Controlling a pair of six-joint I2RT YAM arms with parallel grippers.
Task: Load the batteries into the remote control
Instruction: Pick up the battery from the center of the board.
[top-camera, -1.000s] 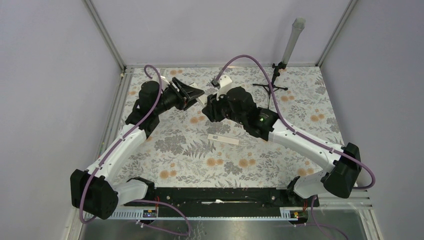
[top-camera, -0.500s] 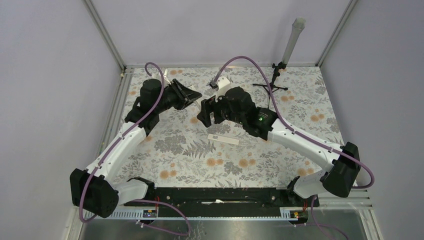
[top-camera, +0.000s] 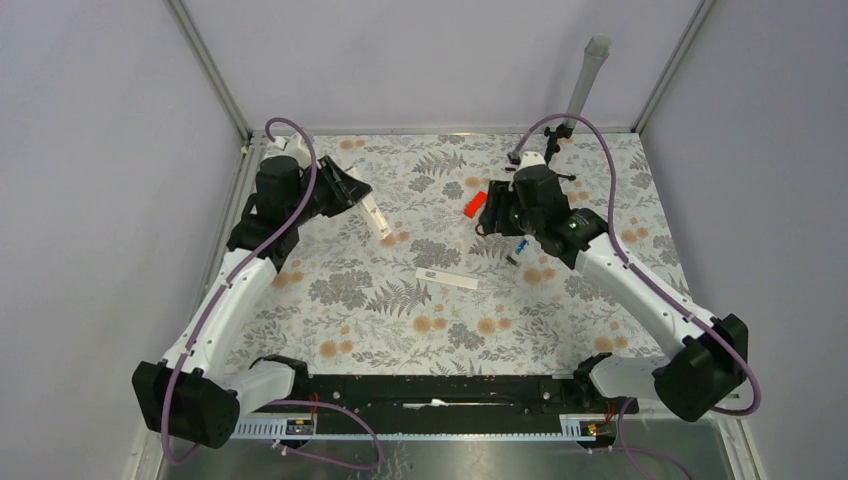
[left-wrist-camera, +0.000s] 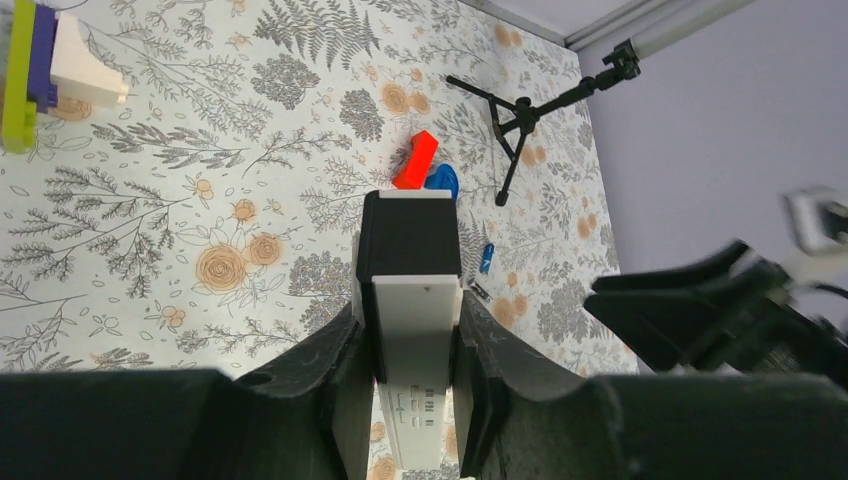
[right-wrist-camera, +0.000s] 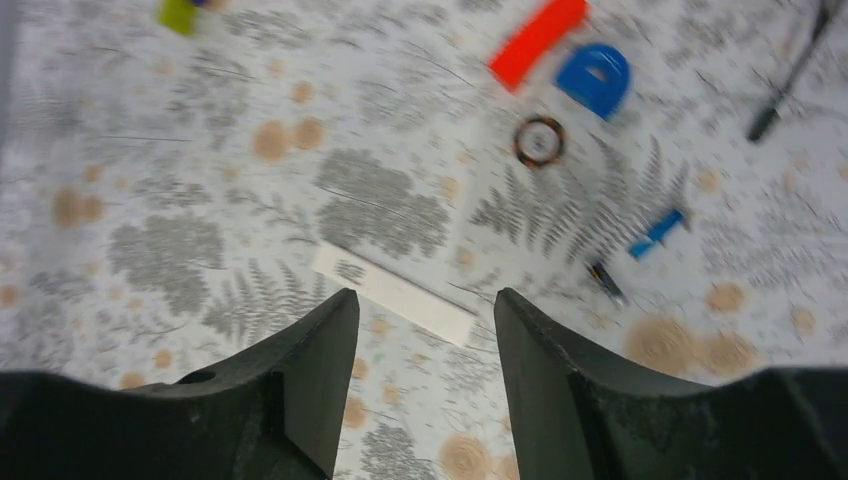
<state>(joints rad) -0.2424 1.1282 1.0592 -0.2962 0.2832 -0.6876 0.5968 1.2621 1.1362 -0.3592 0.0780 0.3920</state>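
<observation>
My left gripper (top-camera: 357, 195) is shut on the remote control (top-camera: 378, 218), a white bar whose dark end points toward the wrist camera (left-wrist-camera: 414, 300). It holds the bar above the far left of the mat. A blue battery (top-camera: 521, 244) lies on the mat right of centre, and it also shows in the left wrist view (left-wrist-camera: 486, 257) and the right wrist view (right-wrist-camera: 656, 232). A second, darker battery (right-wrist-camera: 606, 280) lies beside it. My right gripper (top-camera: 492, 214) is open and empty (right-wrist-camera: 423, 330), hovering above the mat near the batteries.
A flat white strip (top-camera: 447, 278) lies mid-mat. A red block (right-wrist-camera: 537, 40), a blue half-round piece (right-wrist-camera: 594, 78) and a small ring (right-wrist-camera: 540, 140) lie at the back. A small black tripod (top-camera: 545, 165) stands at the far right. A green, purple and white object (left-wrist-camera: 40, 70) lies far left.
The two grippers were close together at the back centre. The left arm has pulled back left with the remote, and the right arm has swung right, uncovering the red block and the battery.
</observation>
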